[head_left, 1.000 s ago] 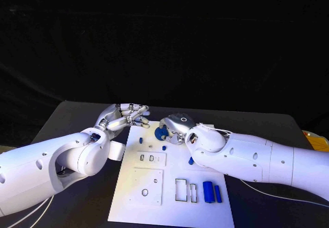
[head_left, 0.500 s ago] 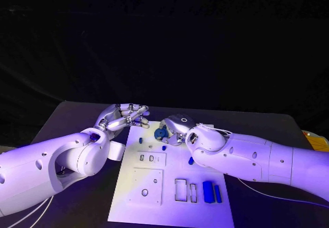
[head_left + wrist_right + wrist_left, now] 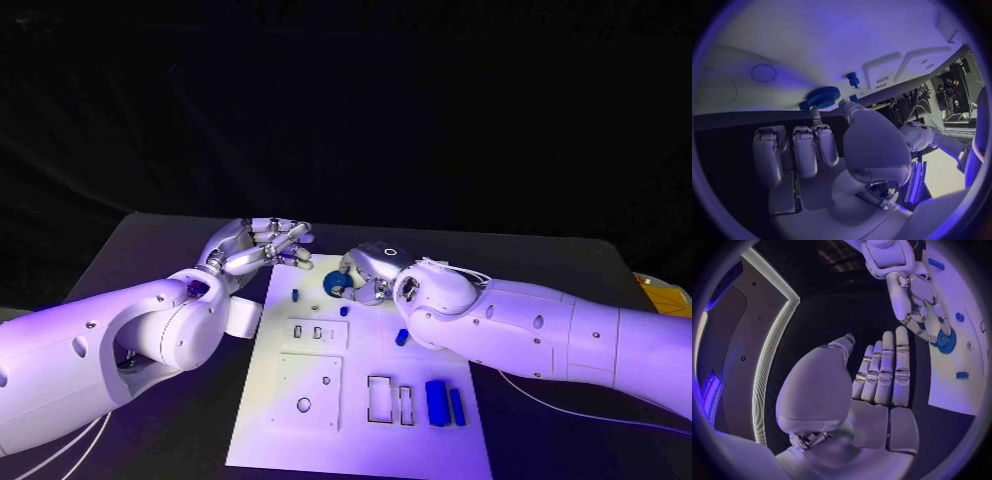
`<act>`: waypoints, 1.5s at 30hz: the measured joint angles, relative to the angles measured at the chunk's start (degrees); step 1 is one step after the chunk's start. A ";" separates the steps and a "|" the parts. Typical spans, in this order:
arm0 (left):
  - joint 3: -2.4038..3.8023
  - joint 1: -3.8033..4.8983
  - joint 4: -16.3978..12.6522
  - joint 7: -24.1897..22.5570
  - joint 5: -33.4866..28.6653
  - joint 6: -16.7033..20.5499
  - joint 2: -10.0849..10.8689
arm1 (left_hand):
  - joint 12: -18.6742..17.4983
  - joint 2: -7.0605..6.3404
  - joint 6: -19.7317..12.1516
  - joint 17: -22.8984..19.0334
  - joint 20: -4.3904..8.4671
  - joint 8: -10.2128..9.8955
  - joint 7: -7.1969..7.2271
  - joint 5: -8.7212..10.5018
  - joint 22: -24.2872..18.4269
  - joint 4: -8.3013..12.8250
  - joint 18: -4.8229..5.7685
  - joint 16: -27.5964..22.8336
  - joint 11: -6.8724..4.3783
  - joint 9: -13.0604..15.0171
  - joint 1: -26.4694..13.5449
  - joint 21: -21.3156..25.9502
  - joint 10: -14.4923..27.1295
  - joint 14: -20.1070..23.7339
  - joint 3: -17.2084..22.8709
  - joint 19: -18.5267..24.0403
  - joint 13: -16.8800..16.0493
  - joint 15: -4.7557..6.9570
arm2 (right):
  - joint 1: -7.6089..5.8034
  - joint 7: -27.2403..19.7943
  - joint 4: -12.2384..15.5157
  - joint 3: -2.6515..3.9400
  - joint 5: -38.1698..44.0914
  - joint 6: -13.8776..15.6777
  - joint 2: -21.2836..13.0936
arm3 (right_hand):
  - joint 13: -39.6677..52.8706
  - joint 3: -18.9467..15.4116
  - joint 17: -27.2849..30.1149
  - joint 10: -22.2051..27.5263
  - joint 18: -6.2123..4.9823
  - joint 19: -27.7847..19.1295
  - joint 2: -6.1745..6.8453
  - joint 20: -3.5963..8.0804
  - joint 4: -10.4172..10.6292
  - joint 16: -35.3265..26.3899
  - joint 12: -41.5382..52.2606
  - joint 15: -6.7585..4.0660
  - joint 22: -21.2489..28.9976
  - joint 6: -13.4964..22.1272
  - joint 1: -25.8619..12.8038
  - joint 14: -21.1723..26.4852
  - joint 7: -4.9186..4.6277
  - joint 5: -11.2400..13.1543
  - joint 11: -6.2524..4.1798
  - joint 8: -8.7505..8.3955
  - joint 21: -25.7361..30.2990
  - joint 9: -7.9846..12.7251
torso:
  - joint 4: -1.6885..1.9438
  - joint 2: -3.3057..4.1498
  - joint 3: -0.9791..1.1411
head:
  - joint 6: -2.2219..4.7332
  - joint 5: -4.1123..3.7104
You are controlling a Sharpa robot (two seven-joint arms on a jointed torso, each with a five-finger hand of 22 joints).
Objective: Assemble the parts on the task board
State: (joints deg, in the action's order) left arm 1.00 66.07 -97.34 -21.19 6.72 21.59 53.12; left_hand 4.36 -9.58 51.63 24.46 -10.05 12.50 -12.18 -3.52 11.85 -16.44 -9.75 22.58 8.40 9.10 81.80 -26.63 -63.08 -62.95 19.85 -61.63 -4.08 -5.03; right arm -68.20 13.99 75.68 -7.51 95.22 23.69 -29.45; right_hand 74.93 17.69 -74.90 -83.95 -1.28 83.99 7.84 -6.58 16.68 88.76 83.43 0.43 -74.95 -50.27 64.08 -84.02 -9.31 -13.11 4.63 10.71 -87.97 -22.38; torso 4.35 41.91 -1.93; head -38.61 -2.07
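Gear, blue, lies flat at board far end, pinched by right hand, unmoved; left hand released, fingers straight.

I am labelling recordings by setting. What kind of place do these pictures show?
Probably a robotics lab or demo bench, not a home. A white task board with cut-out slots and small blue parts lies on a black table against dark drapes, and the right hand holds a blue gear.

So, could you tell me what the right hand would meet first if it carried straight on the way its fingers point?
Most likely the blue gear on the board; the right hand looks almost touching it already.
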 measured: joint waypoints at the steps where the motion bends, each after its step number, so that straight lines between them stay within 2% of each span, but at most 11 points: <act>1: 0.00 0.00 0.00 0.00 0.00 0.00 0.01 | 0.00 0.00 0.00 0.00 0.00 0.00 0.00 0.00 0.00 0.00 0.00 0.00 0.00 0.00 0.00 0.00 0.00 0.00 0.00 0.00 0.00 0.00 | 0.00 0.01 -0.01 0.00 -0.05 -0.07 -0.06 | 0.00 0.00 0.00 0.00 0.00 0.00 0.00 0.00 0.00 0.00 0.00 0.00 0.00 0.00 0.00 0.00 0.00 0.00 0.00 0.00 0.00 0.02 | -0.01 0.00 0.00 | 0.02 -0.03; 7: 0.00 0.00 -0.05 0.02 0.00 0.00 0.07 | 0.00 0.00 0.00 0.00 0.00 0.00 0.00 0.00 0.04 0.00 0.00 0.00 0.00 0.00 0.00 0.00 0.00 0.00 0.00 0.00 0.00 0.00 | 0.04 0.12 0.22 -0.04 -0.29 -0.61 -0.78 | 0.00 0.00 0.00 0.00 0.00 0.00 0.00 0.00 0.00 0.00 0.00 0.00 0.00 -0.24 0.00 0.00 0.25 0.00 0.00 0.01 0.00 0.13 | -0.03 0.01 0.00 | 0.07 -0.13; 12: 0.00 0.00 -0.07 0.04 0.00 0.00 0.19 | 0.00 0.00 0.00 -0.01 -0.20 0.00 0.00 0.00 0.05 0.00 0.00 0.00 0.00 -0.01 0.00 0.00 0.00 0.00 0.00 0.20 0.00 0.00 | 0.07 0.13 2.67 -0.09 -0.44 -0.34 -3.30 | 0.00 0.02 0.00 0.00 0.00 0.00 0.00 0.00 -0.02 0.00 0.38 0.00 0.01 -0.27 0.00 0.00 0.26 -0.40 0.00 0.07 -0.05 0.05 | -0.03 0.02 0.01 | 0.08 -0.14; 18: 0.00 0.00 -0.04 0.05 0.00 -0.01 0.55 | 0.00 0.00 0.00 -0.01 -0.20 0.00 0.00 0.00 0.04 0.00 0.00 0.00 0.00 -0.01 0.00 0.00 0.00 0.00 0.00 0.20 0.01 0.00 | -0.23 -0.99 8.73 0.07 -1.93 2.77 -9.82 | 0.00 1.00 0.00 0.00 0.00 0.00 0.64 0.00 -0.99 0.00 0.53 0.00 0.01 -0.60 2.06 0.00 0.18 -2.12 0.00 0.07 -0.40 -0.25 | -0.20 -0.03 0.04 | 0.23 -0.05; 22: 0.00 0.00 -0.02 0.05 0.00 0.00 0.77 | 0.00 0.00 0.00 0.04 -0.20 0.00 0.00 0.00 0.04 0.00 0.00 0.00 0.00 -0.01 0.00 0.00 0.00 0.00 0.00 0.20 0.01 0.00 | -1.69 -3.69 12.40 0.34 -5.84 4.57 -15.35 | 0.00 2.14 0.00 0.00 -0.01 0.00 1.85 0.00 -2.64 0.00 0.53 0.00 0.02 -1.28 5.18 0.00 0.26 -2.65 -0.01 -0.21 -0.88 -0.50 | -0.44 -0.10 0.12 | 0.44 0.02; 25: -0.01 0.00 0.04 0.05 0.00 0.00 0.86 | 0.00 0.00 0.00 0.04 -0.20 0.00 0.00 0.00 0.04 0.00 0.00 0.00 0.00 -0.01 0.00 0.00 0.00 0.00 0.00 0.20 0.01 0.00 | -2.89 -6.56 13.95 0.46 -10.32 4.82 -19.45 | 0.00 2.65 0.00 0.00 0.00 0.00 2.33 0.00 -3.70 -0.01 0.53 -0.01 0.02 -1.93 6.67 0.00 0.29 -1.70 -0.01 -0.21 -0.45 -0.63 | -0.71 -0.16 0.23 | 0.63 -0.01; 29: -0.01 0.00 0.24 0.05 0.00 0.00 0.86 | 0.00 0.00 0.00 0.14 -0.20 0.00 0.00 0.00 0.10 0.00 0.00 0.00 0.00 -0.01 0.00 0.00 0.00 0.20 0.00 0.20 0.01 -0.20 | -3.68 -10.30 14.06 0.50 -16.03 3.85 -23.74 | -0.01 2.70 0.00 0.00 0.00 0.00 3.69 0.00 -5.58 -0.01 0.53 0.00 0.02 -1.83 8.98 0.00 0.26 -0.88 -0.01 -0.92 0.08 -0.62 | -1.12 -0.31 0.38 | 0.79 -0.39; 34: -0.01 0.00 0.66 0.05 -0.01 -0.02 0.78 | 0.00 0.00 0.00 0.37 -0.28 0.00 0.00 0.00 0.19 0.00 0.00 0.00 0.00 0.06 0.00 0.00 0.00 1.03 0.00 0.93 0.01 -0.20 | -3.50 -14.07 13.25 0.50 -20.60 2.06 -26.74 | -0.01 2.23 0.00 0.00 -0.01 0.00 5.01 0.01 -6.83 -0.01 0.22 0.00 0.02 0.29 10.31 0.00 0.02 -1.32 -0.01 -2.22 0.65 -0.44 | -1.46 -0.42 0.65 | 0.79 -0.92; 39: -0.01 -0.01 0.95 0.02 -0.02 -0.09 0.69 | 0.00 0.00 0.00 0.55 -0.39 0.00 0.00 0.00 0.18 0.00 0.01 0.00 0.00 0.09 0.00 0.00 0.00 1.64 0.00 1.65 -0.05 -0.41 | -2.80 -16.32 12.11 0.45 -22.37 0.73 -28.21 | -0.01 1.82 0.00 0.00 0.00 0.00 5.13 0.00 -7.24 -0.01 0.00 0.00 0.03 1.26 10.88 0.00 -0.21 -0.53 -0.01 -2.77 0.89 -0.38 | -1.59 -0.53 0.93 | 0.64 -1.31; 41: -0.01 -0.01 1.03 0.00 -0.02 -0.13 0.66 | 0.00 0.00 0.00 0.55 -0.39 0.00 0.00 0.00 0.18 0.00 0.01 0.00 0.00 0.14 0.00 0.00 0.00 1.64 0.00 1.65 -0.05 -0.40 | -2.53 -16.96 11.35 0.45 -22.76 0.25 -28.55 | -0.01 1.68 0.00 0.00 0.00 0.00 5.13 0.01 -7.37 -0.01 0.00 0.00 0.03 1.46 10.88 0.00 -0.41 -0.53 -0.01 -2.80 0.89 -0.38 | -1.63 -0.55 0.99 | 0.59 -1.37; 45: -0.01 -0.01 1.09 -0.01 -0.02 -0.19 0.63 | 0.00 0.00 0.00 0.55 -0.39 0.00 0.00 0.00 0.18 0.00 0.01 0.00 0.00 0.14 0.00 0.00 0.00 1.64 0.00 1.65 -0.05 -0.40 | -1.97 -17.74 9.82 0.40 -23.22 -0.47 -28.73 | -0.01 1.68 0.00 0.00 0.00 0.00 5.13 0.01 -7.38 -0.01 0.00 -0.01 0.03 1.66 10.88 0.00 -0.21 -0.54 -0.01 -3.00 0.89 -0.38 | -1.63 -0.56 1.04 | 0.52 -1.43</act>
State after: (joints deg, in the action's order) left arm 0.99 66.06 -96.25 -21.20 6.70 21.41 53.75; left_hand 4.37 -9.58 51.63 25.02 -10.44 12.50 -12.18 -3.52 12.04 -16.44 -9.74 22.57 8.40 9.23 81.80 -26.63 -63.08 -61.31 19.85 -59.98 -4.14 -5.44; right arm -70.17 -3.75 85.49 -7.10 72.00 23.21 -58.18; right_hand 74.93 19.37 -74.90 -83.95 -1.28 83.99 12.98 -6.58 9.31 88.75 83.43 0.42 -74.92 -48.61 74.96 -84.03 -9.52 -13.64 4.62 7.72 -87.08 -22.76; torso 2.71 41.35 -0.90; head -38.09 -3.50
